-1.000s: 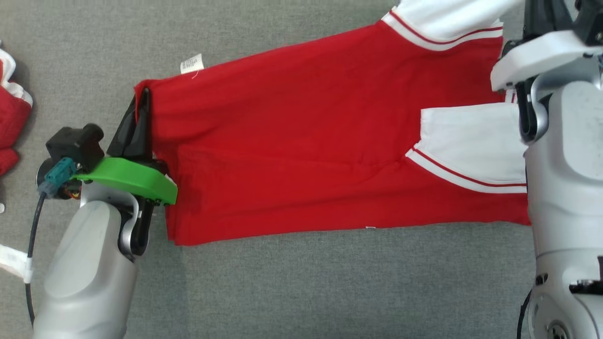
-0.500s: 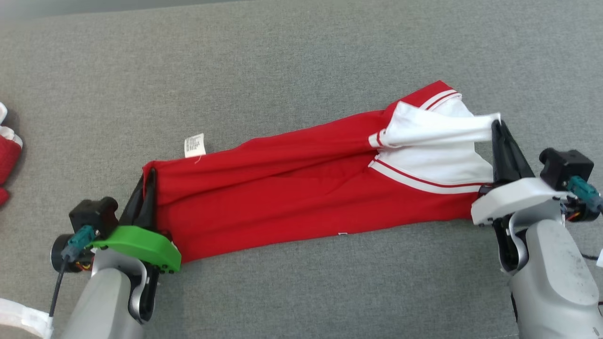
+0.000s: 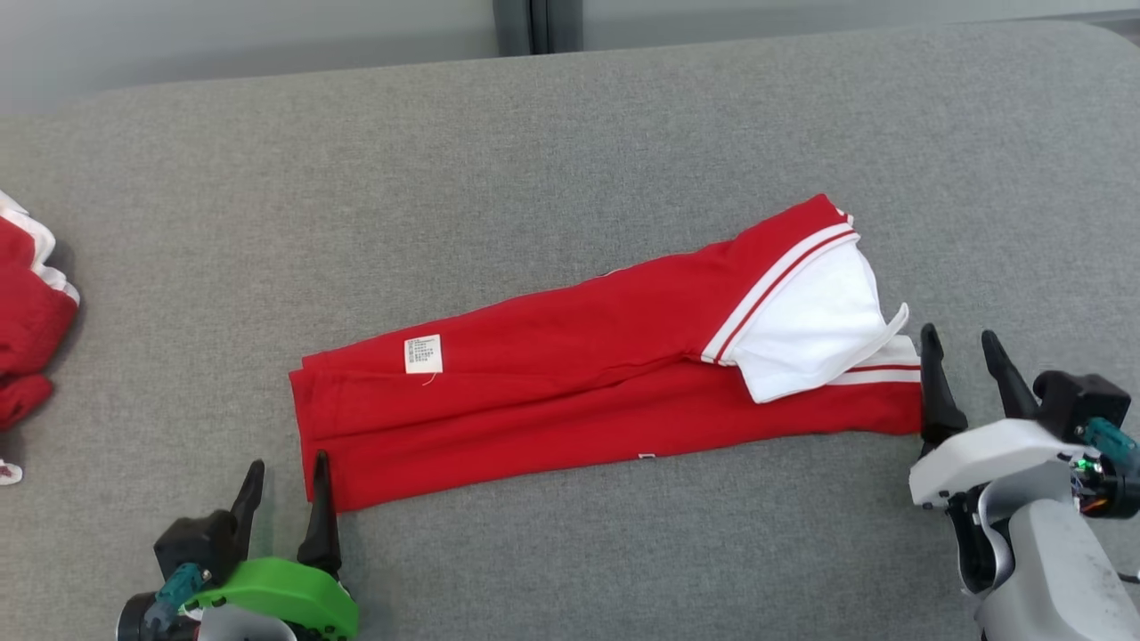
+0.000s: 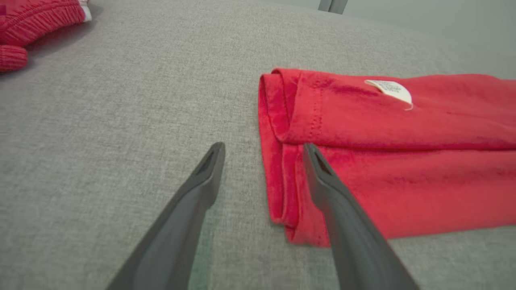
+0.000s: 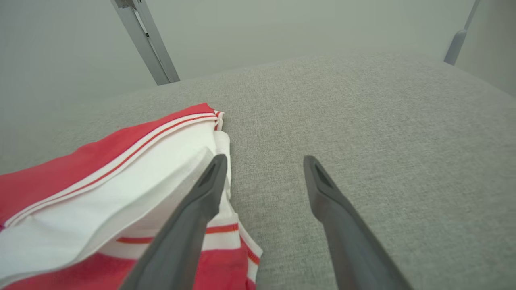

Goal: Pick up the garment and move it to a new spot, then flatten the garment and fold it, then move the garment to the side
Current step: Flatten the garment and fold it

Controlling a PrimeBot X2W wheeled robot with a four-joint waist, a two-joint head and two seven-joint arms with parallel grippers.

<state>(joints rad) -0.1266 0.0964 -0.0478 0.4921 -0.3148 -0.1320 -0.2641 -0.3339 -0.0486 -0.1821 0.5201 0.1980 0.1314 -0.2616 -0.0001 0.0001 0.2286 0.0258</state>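
Now both grippers stand spread and empty at the two ends of the folded garment (image 3: 570, 401).

Nearest me, my left gripper (image 3: 289, 461) has its fingers apart just beside the hem (image 3: 307, 427), and my right gripper (image 3: 959, 334), likewise spread, sits at the end with the white sleeve (image 3: 806, 329), holding nothing. The garment lies as a long red band across the grey cushion (image 3: 570, 160), care label (image 3: 422, 353) up, white sleeve loose on top. For the next fold, I judge I should pinch every stacked layer at the hem, lift low, and carry it squarely over to the sleeve end, tucking that sleeve first. Far left lies another red garment (image 3: 27, 329), well apart.
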